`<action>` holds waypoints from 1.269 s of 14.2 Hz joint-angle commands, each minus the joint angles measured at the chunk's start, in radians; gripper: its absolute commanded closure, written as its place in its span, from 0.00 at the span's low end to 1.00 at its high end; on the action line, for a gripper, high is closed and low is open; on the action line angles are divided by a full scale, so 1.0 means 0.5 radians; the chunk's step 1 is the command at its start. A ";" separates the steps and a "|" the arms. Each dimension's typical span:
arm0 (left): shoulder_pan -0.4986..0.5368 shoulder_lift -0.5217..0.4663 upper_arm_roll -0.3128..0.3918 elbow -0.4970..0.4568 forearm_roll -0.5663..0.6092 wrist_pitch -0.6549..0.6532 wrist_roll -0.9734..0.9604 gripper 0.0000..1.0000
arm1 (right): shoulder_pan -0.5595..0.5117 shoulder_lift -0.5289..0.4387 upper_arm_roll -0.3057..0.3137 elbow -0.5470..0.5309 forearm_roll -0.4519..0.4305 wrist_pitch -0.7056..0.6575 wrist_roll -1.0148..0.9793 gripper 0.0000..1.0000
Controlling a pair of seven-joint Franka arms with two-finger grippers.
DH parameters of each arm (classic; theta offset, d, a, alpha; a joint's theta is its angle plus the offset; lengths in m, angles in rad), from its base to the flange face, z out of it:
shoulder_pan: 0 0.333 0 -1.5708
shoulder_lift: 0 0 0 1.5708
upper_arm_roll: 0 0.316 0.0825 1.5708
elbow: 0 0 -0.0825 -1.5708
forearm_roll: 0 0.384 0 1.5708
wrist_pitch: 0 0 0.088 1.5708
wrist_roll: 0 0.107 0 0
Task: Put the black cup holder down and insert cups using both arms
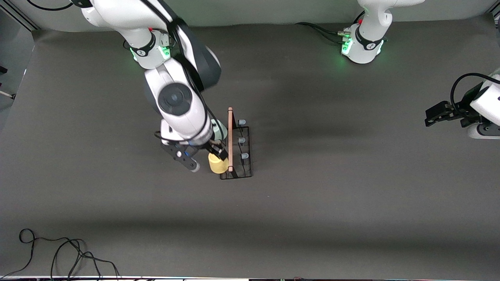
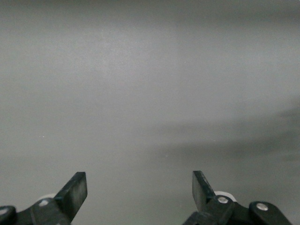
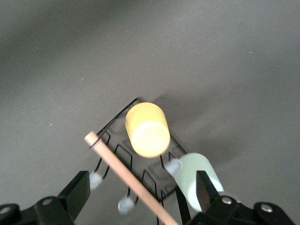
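Here the matte grey table (image 1: 351, 195) holds a black wire rack (image 1: 246, 171) with a wooden rod. Smooth yellow cup (image 1: 217, 164) and mint cup (image 3: 197, 180) sit upturned on pegs. Right gripper (image 1: 218, 153) hangs above them, fingers apart; left gripper (image 1: 431, 117) waits, spread, at its end.

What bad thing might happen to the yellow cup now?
The right tool, open, hangs right above the yellow cup on the black cup holder. Lifting away, a finger might catch the cup and pull it off its peg. It might also bump the wooden handle and shift the holder, shaking the mint cup.
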 commanded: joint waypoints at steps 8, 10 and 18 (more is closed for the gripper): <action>-0.018 0.014 0.014 0.044 -0.005 -0.023 -0.024 0.00 | -0.082 -0.620 -0.186 -0.254 -0.016 -0.388 -1.013 0.00; -0.018 0.014 0.014 0.044 -0.002 -0.026 -0.021 0.00 | -0.296 -0.796 -0.132 -0.402 -0.056 -0.388 -1.322 0.00; -0.018 0.014 0.014 0.047 -0.002 -0.023 -0.021 0.00 | -1.312 -1.066 0.203 -0.629 -0.059 -0.403 -2.473 0.00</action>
